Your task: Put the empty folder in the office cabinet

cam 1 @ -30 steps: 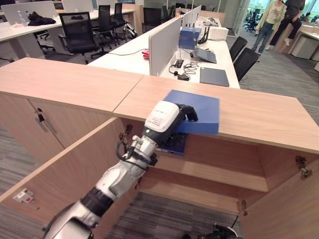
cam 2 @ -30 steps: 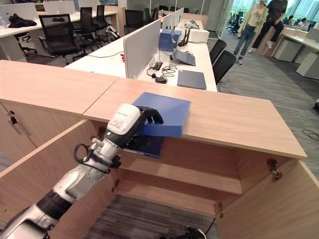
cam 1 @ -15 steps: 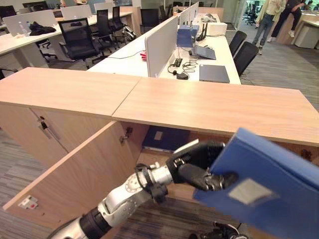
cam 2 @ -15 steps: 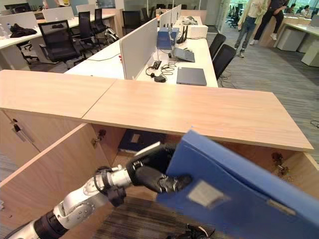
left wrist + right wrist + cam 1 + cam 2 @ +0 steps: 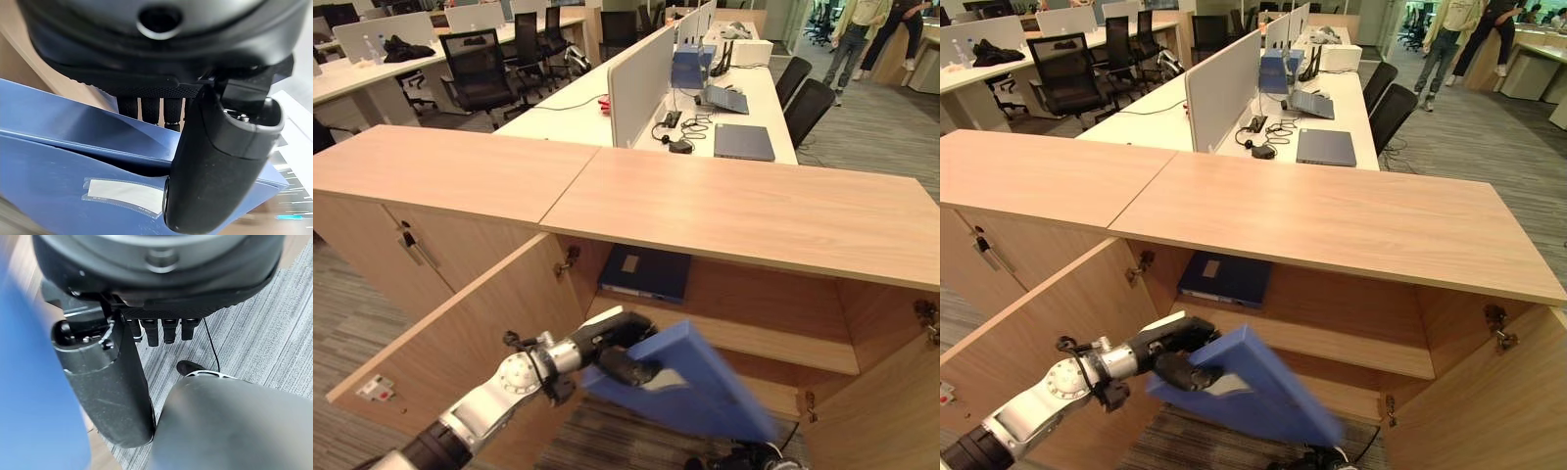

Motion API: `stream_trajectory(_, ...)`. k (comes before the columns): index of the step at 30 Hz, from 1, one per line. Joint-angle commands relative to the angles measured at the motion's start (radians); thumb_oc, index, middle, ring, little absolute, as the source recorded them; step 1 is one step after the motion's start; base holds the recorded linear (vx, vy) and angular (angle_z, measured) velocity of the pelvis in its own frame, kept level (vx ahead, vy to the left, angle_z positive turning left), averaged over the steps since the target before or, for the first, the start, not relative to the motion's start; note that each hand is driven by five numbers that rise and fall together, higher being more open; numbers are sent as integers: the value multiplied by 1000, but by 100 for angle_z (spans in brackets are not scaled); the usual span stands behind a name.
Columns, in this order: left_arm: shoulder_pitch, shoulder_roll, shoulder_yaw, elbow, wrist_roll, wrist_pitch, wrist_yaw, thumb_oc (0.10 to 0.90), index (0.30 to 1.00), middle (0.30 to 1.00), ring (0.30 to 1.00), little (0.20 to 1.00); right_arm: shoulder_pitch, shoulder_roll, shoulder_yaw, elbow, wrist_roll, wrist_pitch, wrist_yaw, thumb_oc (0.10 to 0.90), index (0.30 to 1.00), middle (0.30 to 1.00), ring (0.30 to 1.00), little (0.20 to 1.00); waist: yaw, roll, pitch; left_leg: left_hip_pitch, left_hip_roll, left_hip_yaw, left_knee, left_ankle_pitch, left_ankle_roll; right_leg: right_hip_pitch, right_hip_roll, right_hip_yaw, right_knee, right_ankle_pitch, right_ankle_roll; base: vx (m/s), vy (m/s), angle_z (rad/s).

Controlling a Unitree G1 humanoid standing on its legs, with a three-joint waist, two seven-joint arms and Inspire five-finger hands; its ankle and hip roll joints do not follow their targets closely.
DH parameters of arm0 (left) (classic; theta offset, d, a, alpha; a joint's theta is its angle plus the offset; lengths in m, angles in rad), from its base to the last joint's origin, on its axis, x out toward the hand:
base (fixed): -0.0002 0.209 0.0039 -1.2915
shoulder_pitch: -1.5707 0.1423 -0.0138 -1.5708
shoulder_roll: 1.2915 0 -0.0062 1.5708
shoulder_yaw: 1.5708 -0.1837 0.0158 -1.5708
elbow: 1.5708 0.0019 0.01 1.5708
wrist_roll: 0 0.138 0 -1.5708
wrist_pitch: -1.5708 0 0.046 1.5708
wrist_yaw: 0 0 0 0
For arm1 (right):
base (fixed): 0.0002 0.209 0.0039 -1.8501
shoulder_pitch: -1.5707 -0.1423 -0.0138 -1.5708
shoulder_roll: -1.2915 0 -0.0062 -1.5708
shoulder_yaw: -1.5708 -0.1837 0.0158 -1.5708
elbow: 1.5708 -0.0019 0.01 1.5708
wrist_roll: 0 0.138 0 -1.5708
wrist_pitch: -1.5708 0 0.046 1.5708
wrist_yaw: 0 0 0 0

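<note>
Left robot hand (image 5: 625, 345), thumb and fingers clamped on one edge of the blue folder (image 5: 690, 384), which slants down toward 4 o'clock in front of the open cabinet (image 5: 744, 323), below its upper shelf (image 5: 744, 338). A second folder (image 5: 646, 272) lies on that shelf at 11 o'clock. Right robot hand (image 5: 142, 308): fingers straight, holding nothing.

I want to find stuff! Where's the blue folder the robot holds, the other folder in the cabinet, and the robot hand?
blue folder (image 5: 705, 392), left eye view, its flat cover
folder on the shelf (image 5: 646, 274), left eye view, its top face
left robot hand (image 5: 612, 343), left eye view, its dark palm
</note>
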Motion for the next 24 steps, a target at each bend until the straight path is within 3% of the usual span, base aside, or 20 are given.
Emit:
stream_trajectory(1, -97, 5, 132, -104, 117, -97, 39, 400, 300, 300, 300, 300, -53, 11, 59, 3, -45, 3, 23, 800, 900, 900, 900, 900, 17, -17, 8, 5, 5, -38, -2, -77, -19, 85, -15, -2, 9, -113, 69, 0, 0, 0)
stream_trajectory(3, -12, -44, 250, -68, 275, -83, 73, 400, 300, 300, 300, 300, -53, -23, 34, -100, -83, 6, 2, 800, 900, 900, 900, 900, 27, -18, 12, 2, 5, -42, -2, -78, -17, 82, -16, -3, 9, -116, 66, -1, 4, 2)
stream_trajectory(8, 46, -112, 317, -66, 304, -82, 111, 400, 300, 300, 300, 300, -27, -78, 27, -266, -145, 12, -18, 800, 900, 900, 900, 900, 20, -16, 15, 1, 4, -44, -2, -81, -14, 82, -16, -4, 9, -119, 63, -3, 4, 2)
stream_trajectory(13, 41, -155, 310, -65, 312, -86, 136, 400, 300, 300, 300, 300, -10, -77, 29, -345, -99, 21, 6, 800, 900, 900, 900, 900, 19, -15, 19, -2, 2, -44, -2, -81, -13, 83, -17, -8, 9, -119, 61, 0, 0, 0)
stream_trajectory(24, -7, -190, 223, -69, 258, -119, 129, 400, 300, 300, 300, 300, -15, -87, 79, -725, 29, -50, 21, 800, 900, 900, 900, 900, 15, -5, 29, -7, 0, -39, -2, -77, -12, 79, -22, -11, 9, -119, 62, 0, 0, 0)
